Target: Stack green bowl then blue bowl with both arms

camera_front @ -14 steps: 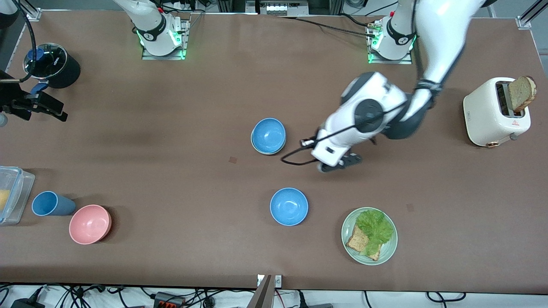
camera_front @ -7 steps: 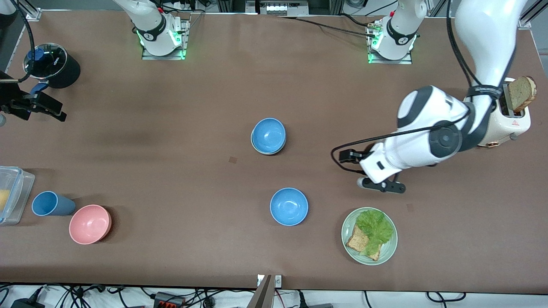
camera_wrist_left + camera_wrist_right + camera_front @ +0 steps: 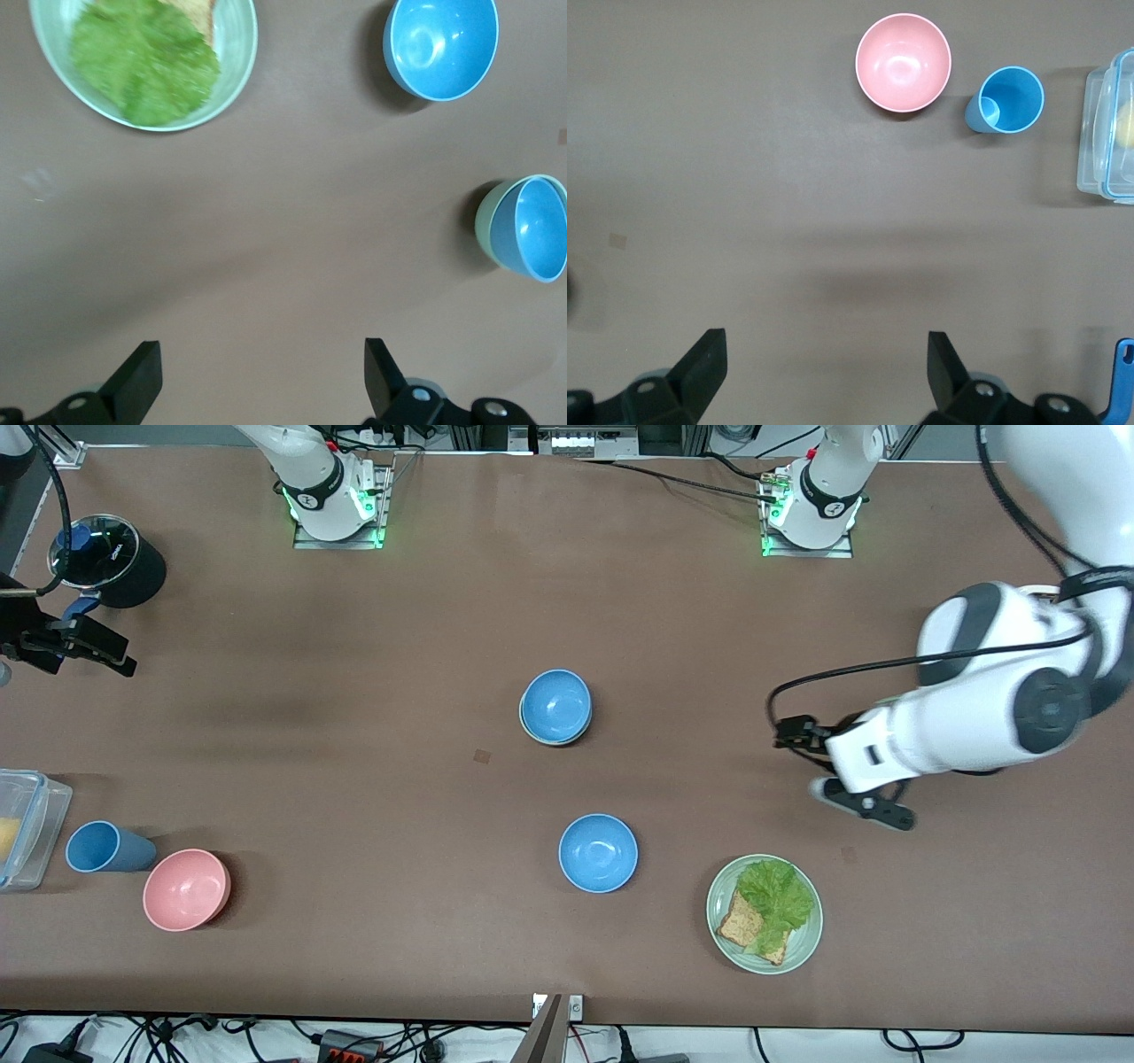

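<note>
Nearest the front camera, a wide flat green plate (image 3: 802, 948) holding lettuce (image 3: 777, 899) and toast (image 3: 740, 923) sits toward the left arm's end of the table. A small round pink bowl (image 3: 187, 889) and a narrow blue cup (image 3: 104, 847) standing beside it sit toward the right arm's end, with a clear plastic container (image 3: 27, 825) at that table edge. A lone small round sky-blue bowl (image 3: 598, 853) stands near mid-table, empty, slightly farther from the camera than the plate.

Farther back, the second smooth sky-blue bowl (image 3: 555, 706) is nested inside the small pale mint-green bowl (image 3: 486, 227); only a thin green rim shows around it in the front view. The stack rests on the brown table (image 3: 354, 779), well apart from both grippers.

The left gripper (image 3: 858, 804) hangs over bare table, between the plate and a white toaster (image 3: 1001, 669) partly hidden by the arm. Its fingers (image 3: 139, 382) stand spread wide and hold nothing.

The right gripper (image 3: 824, 372) is at the table edge at the right arm's end, over bare table near a black round pot (image 3: 111, 561) with a glass lid. Its fingers (image 3: 702, 363) are likewise spread apart and empty. The right arm waits.
</note>
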